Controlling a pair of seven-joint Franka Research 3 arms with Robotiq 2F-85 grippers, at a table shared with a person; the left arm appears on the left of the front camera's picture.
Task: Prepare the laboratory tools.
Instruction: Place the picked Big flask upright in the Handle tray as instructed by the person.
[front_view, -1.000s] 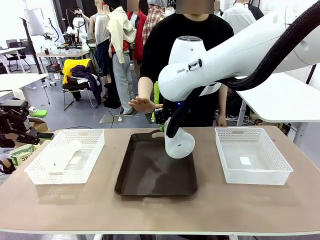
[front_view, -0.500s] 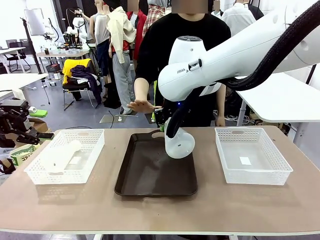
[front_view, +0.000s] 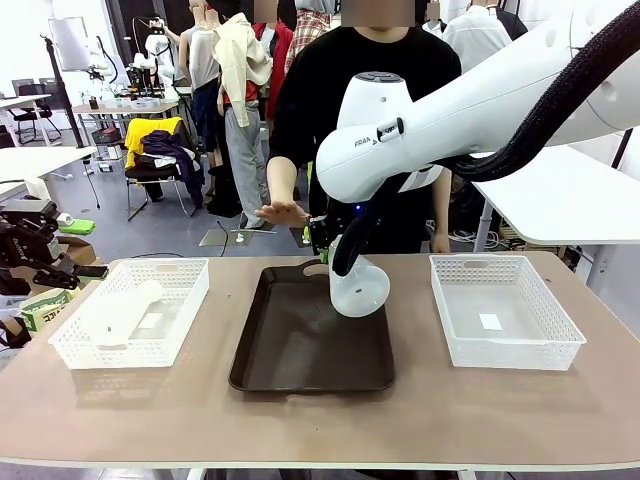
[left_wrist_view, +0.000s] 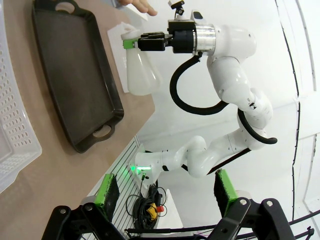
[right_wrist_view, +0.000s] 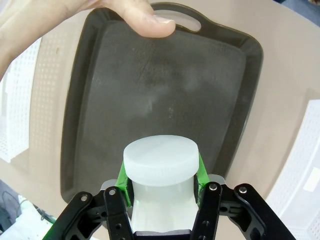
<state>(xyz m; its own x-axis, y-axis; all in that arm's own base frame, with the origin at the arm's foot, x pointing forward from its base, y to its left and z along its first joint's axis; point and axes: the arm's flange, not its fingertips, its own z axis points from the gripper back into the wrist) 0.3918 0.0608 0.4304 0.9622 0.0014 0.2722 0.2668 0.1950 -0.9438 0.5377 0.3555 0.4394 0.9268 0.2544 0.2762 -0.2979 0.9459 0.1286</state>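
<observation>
1. Right tool (right_wrist_view: 161, 171) stays pinched on flask (front_view: 359, 288) neck; flask unmoved over tray (front_view: 300, 350), far right corner.
2. Person's hand (front_view: 283, 212) barely shifted; set-down judged pending.
3. Left tool (left_wrist_view: 166, 186) spread, empty.

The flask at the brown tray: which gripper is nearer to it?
Right. The right gripper is shut on the neck of the flask; the left gripper stands open far off, beyond the tray and a white basket.

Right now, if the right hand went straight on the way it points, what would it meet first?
Probably the dark tray, judging by the wrist view; the right hand is shut on the flask.
</observation>
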